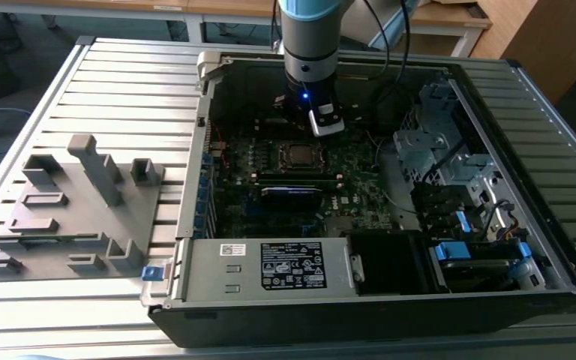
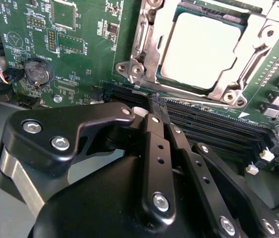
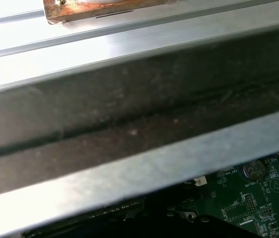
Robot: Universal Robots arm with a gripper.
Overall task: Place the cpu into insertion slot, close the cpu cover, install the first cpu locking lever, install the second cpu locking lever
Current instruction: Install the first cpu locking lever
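Observation:
The cpu (image 2: pixel 201 49), a square chip with a dull silver top, lies flat in the insertion slot (image 2: pixel 228 95) on the green motherboard; in the exterior view the cpu (image 1: pixel 297 154) sits mid-board. The cpu cover (image 2: pixel 148 34), a silvery frame, lies down around the chip. A thin locking lever (image 2: pixel 189 92) runs along the socket edge nearest my fingers. My gripper (image 2: pixel 157 105) is shut, its black fingertips together, just off that edge beside the memory slots, with nothing visibly between them. Seen from outside, the gripper (image 1: pixel 313 126) hangs just behind the socket.
The board lies deep inside an open computer case (image 1: pixel 208 82) with tall metal walls. A labelled power supply (image 1: pixel 268 266) stands at the front and drive cages (image 1: pixel 438 142) at the exterior view's right. A grey fixture (image 1: pixel 68 210) rests on the slatted table. The case rim (image 3: pixel 139 163) crosses the first wrist view.

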